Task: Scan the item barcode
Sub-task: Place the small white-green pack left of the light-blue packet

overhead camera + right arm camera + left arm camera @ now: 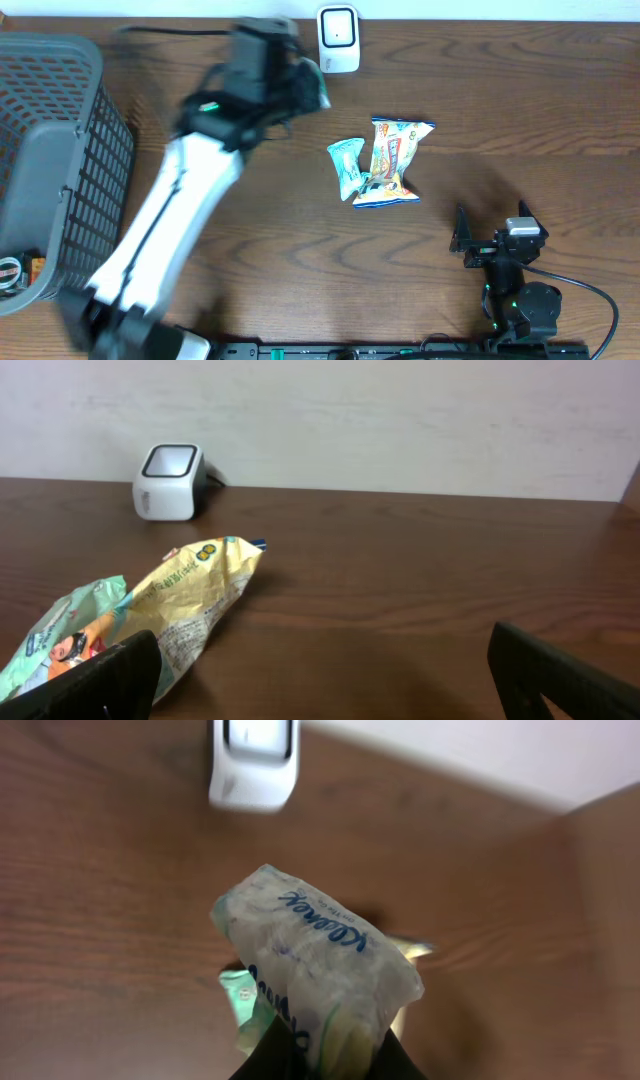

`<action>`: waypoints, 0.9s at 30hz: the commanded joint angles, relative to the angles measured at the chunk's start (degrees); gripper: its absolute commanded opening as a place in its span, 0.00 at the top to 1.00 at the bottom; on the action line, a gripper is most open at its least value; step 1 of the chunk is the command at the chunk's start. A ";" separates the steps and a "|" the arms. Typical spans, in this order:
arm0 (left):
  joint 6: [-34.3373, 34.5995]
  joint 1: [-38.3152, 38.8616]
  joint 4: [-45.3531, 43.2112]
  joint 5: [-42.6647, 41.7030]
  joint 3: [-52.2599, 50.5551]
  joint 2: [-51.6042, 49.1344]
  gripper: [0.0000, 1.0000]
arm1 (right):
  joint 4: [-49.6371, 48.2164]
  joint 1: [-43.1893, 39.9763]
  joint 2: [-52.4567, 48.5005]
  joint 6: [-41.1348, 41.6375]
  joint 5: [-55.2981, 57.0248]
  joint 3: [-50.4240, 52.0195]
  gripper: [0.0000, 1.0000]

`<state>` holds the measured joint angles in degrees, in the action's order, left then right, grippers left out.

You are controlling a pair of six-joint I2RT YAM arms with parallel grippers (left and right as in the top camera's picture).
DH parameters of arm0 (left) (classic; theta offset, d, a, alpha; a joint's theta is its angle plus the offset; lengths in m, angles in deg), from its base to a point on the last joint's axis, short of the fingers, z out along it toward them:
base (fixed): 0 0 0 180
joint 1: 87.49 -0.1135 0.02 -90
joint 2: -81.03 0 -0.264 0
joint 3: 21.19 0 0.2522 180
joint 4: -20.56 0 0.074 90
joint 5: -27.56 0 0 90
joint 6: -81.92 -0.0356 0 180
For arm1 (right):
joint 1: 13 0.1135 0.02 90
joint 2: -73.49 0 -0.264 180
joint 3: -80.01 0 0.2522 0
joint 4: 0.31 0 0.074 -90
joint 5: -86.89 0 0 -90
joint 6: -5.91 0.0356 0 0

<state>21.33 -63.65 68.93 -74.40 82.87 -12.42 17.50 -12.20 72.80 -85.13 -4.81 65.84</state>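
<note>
tissue pack (320, 970) between left jaws, near scanner (253, 765)

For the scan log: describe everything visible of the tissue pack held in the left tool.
The Kleenex tissue pack is a soft pocket pack in clear, crinkled plastic film with blue script lettering, white tissues showing through. The left tool is shut on its lower end, holding it off the wooden table, free end pointing toward the white barcode scanner.

In the left wrist view, the top edge crops the blurry scanner (254, 765).
</note>
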 commanded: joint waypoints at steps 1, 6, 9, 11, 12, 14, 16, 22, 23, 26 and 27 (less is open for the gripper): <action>-4.31 3.45 -1.53 7.54 -0.55 -8.79 0.92 | 0.24 -0.39 0.35 0.33 0.04 0.09 0.01; -4.31 4.55 -2.40 12.44 -0.55 -17.07 0.86 | 0.24 -0.39 0.35 0.31 0.04 0.09 0.01; -4.33 4.48 -1.36 17.22 -0.55 -19.74 0.78 | 0.24 -0.39 0.35 0.31 0.04 0.09 0.01; -4.33 4.48 -0.79 20.13 -0.55 -20.41 0.68 | 0.24 -0.39 0.35 0.31 0.04 0.09 0.01; -4.35 4.48 -0.61 20.70 -0.55 -20.48 0.59 | 0.24 -0.39 0.35 0.33 0.04 0.09 0.01; -4.37 4.48 -0.57 20.81 -0.55 -20.24 0.37 | 0.24 -0.39 0.35 0.31 0.04 0.09 0.01; -4.37 4.48 -0.55 20.79 -0.55 -19.06 0.31 | 0.24 -0.39 0.35 0.31 0.04 0.09 0.01; -8.17 3.89 -0.87 20.92 -0.37 -10.49 0.26 | 0.24 -0.39 0.35 0.31 0.04 0.09 0.01; -9.62 3.45 -1.07 21.40 -0.37 -8.44 0.25 | 0.24 -0.39 0.35 0.31 0.04 0.09 0.01; -10.86 1.01 -1.03 26.51 -0.37 -1.33 0.21 | 0.24 -0.39 0.35 0.31 0.04 0.09 0.01; -10.93 -0.59 -0.98 29.33 -0.37 1.84 0.21 | 0.22 -0.39 0.35 0.33 0.04 0.09 0.01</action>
<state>13.44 -60.44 68.16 -53.23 82.20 -20.29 17.50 -12.20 72.80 -85.13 -4.81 65.84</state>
